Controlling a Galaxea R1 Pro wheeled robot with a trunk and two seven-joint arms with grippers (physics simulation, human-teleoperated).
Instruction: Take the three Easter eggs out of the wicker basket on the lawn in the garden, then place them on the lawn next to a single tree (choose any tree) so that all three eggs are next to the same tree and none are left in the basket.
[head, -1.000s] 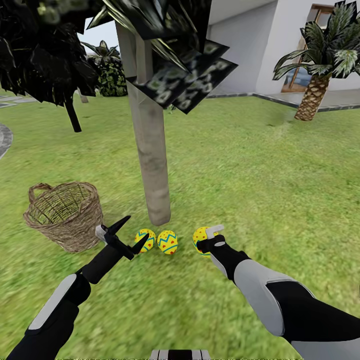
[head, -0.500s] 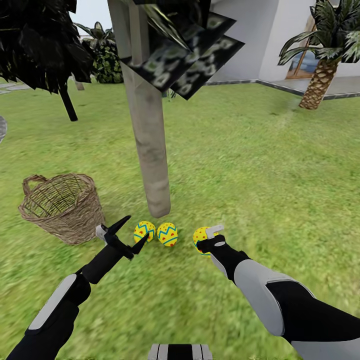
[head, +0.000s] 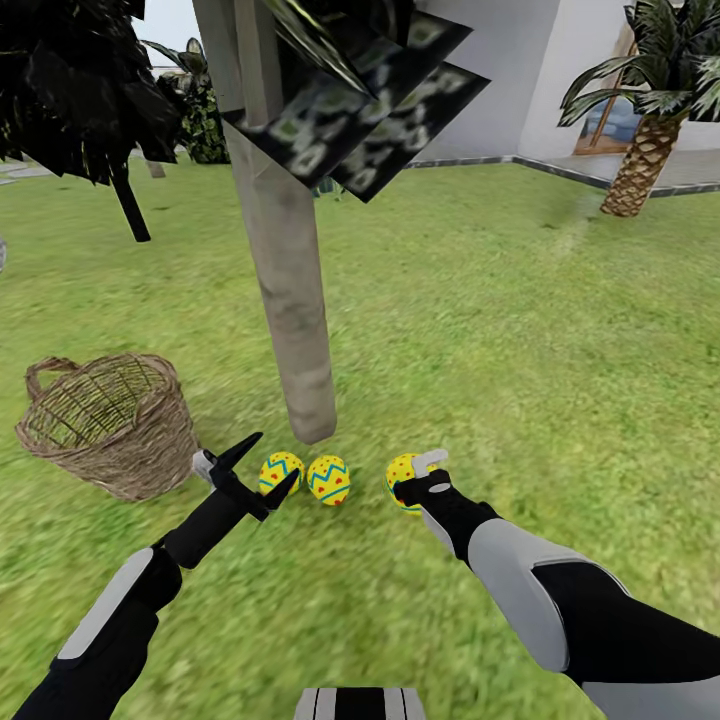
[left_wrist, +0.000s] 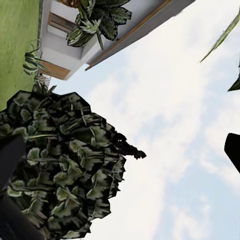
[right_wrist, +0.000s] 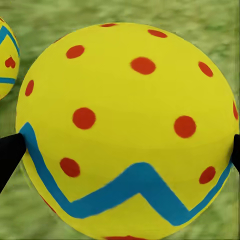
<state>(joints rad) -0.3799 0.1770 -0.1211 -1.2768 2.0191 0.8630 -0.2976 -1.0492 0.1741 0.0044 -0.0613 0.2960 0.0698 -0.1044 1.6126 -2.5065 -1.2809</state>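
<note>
While my right gripper (head: 408, 487) clasps the third egg (right_wrist: 127, 130) just above the lawn (head: 520, 340), my left gripper (head: 258, 466) hangs spread wide, holding nothing. Two eggs (head: 281, 472) (head: 328, 479) lie side by side near the tree (head: 290, 300) base; wicker basket (head: 108, 422) sits left. No lettering is legible anywhere.

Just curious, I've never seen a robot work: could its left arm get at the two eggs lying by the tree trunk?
Probably yes. The left gripper hangs open right beside the nearer egg, with only bare lawn between; the second egg lies just past it.
</note>
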